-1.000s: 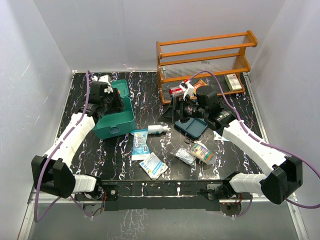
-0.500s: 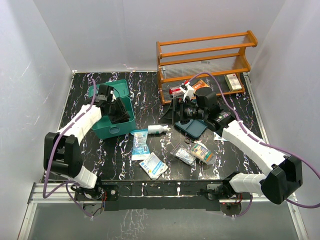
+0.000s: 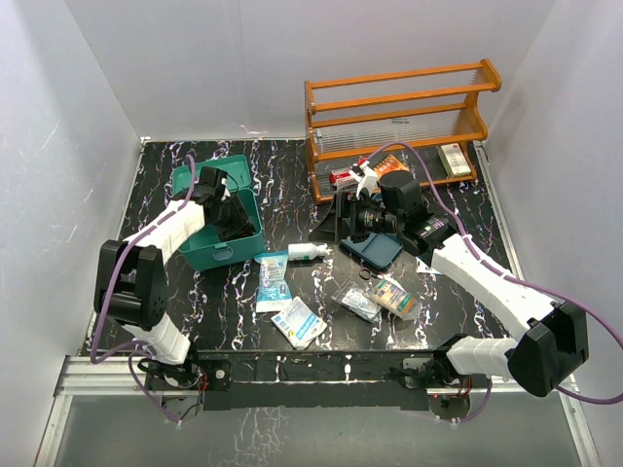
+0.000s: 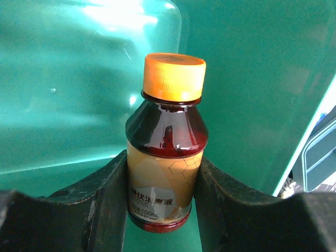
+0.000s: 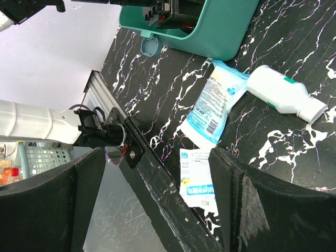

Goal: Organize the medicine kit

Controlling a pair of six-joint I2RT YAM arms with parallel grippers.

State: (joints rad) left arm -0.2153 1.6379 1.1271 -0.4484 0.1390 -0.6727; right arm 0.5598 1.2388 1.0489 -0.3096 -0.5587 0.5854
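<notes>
The medicine kit [image 3: 212,255], an open teal-green box, sits left of centre in the overhead view on the black marbled bench [image 3: 224,302]. The left end effector [image 3: 230,218] reaches down into it, partly closed, its two black fingers [image 4: 105,205] pressed against either side of a brown bottle [image 4: 167,142] with an orange cap [image 4: 174,76]; teal plastic fills the frame behind the bottle. The right end effector [image 5: 152,205] hangs near the middle of the overhead frame, spread wide with nothing between its fingers, just below the orange wooden rack [image 3: 399,117] and beside a dark blue tray [image 3: 375,250]. In its wrist view a white bottle [image 5: 283,94] lies on its side at the upper right, a pale blue sachet [image 5: 215,105] next to it, and a white-and-blue packet [image 5: 198,181] lower down near the bench edge
</notes>
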